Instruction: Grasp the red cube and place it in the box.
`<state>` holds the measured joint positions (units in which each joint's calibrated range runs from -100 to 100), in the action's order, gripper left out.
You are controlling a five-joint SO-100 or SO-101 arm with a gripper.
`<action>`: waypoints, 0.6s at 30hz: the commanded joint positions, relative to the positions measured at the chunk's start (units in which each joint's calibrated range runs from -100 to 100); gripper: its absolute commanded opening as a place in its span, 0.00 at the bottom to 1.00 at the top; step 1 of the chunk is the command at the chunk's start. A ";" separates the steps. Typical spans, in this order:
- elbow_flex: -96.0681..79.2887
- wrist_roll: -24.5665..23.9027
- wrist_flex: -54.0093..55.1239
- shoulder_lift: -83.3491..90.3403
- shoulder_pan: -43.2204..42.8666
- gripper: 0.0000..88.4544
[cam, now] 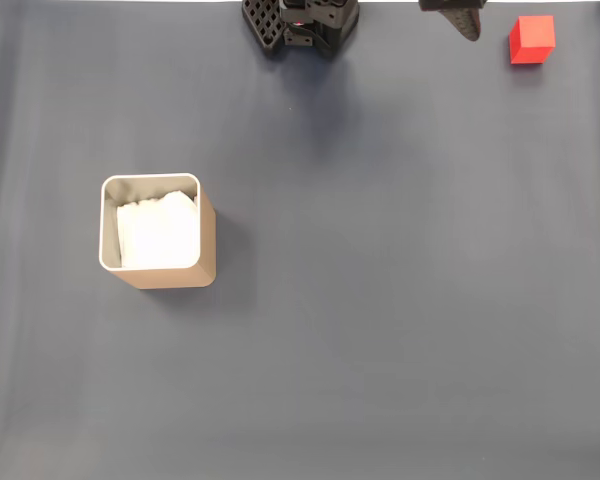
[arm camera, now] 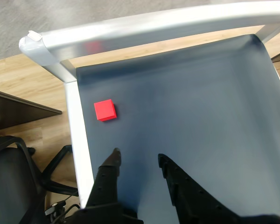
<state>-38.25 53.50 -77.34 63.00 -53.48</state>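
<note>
place: office-like room | cues: wood floor [arm camera: 32, 77], wheeled chair base [arm camera: 51, 172] (black), metal-edged table [arm camera: 79, 135]

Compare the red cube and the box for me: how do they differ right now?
The red cube is bright red and solid; the box is tan, open-topped and holds white paper. The cube is much smaller than the box. In the fixed view the cube sits near the top right edge, close to the gripper, whose fingers are apart and empty; the box stands far off at centre left. Both rest upright on the dark grey mat.
</note>
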 commanded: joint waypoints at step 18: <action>-1.13 3.52 12.30 -2.89 -2.01 0.45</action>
<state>-39.34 56.48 -67.26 60.14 -54.68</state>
